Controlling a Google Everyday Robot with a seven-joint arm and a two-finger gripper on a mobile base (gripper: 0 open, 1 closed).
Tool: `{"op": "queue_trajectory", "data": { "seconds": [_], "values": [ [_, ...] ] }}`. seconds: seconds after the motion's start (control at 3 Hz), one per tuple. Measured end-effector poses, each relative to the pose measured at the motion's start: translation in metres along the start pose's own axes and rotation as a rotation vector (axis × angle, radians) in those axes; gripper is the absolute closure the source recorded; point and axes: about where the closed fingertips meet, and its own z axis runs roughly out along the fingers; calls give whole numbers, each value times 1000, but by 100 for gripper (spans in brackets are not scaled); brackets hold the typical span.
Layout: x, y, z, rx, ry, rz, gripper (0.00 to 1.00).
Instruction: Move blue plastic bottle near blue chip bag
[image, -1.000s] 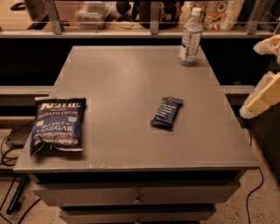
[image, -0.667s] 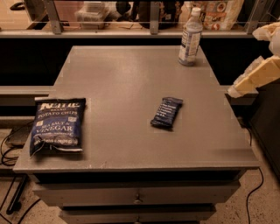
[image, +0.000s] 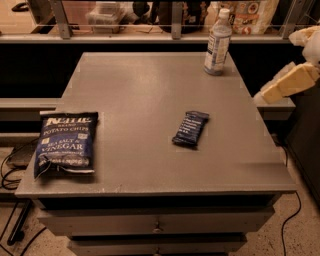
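The blue plastic bottle (image: 218, 42), clear with a white cap and a white-and-blue label, stands upright at the far right corner of the grey table (image: 150, 85). The blue chip bag (image: 65, 144), a dark blue Kettle bag, lies flat at the table's near left edge, far from the bottle. My gripper (image: 285, 67) comes in from the right edge of the view, off the table's right side and a little nearer than the bottle. Its cream fingers (image: 290, 82) are spread, and it holds nothing.
A small dark blue snack bar wrapper (image: 190, 128) lies right of the table's middle. A railing and a shelf with jars and bags (image: 250, 15) run behind the far edge. Drawers (image: 155, 220) sit under the tabletop. Cables lie on the floor at both sides.
My gripper has moved away from the table's near right corner toward the far right, closer to the bottle. The bottle, the bag and the wrapper have not moved.
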Motion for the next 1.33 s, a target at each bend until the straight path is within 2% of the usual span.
{"op": "queue_trajectory", "data": {
  "seconds": [0.33, 0.67, 1.0, 1.33],
  "values": [
    [-13, -27, 27, 73, -90, 68, 0],
    [-16, -58, 58, 140, -176, 156, 0],
    [-15, -84, 92, 170, -233, 222, 0],
    [-10, -107, 128, 172, -275, 290, 0]
  ]
}}
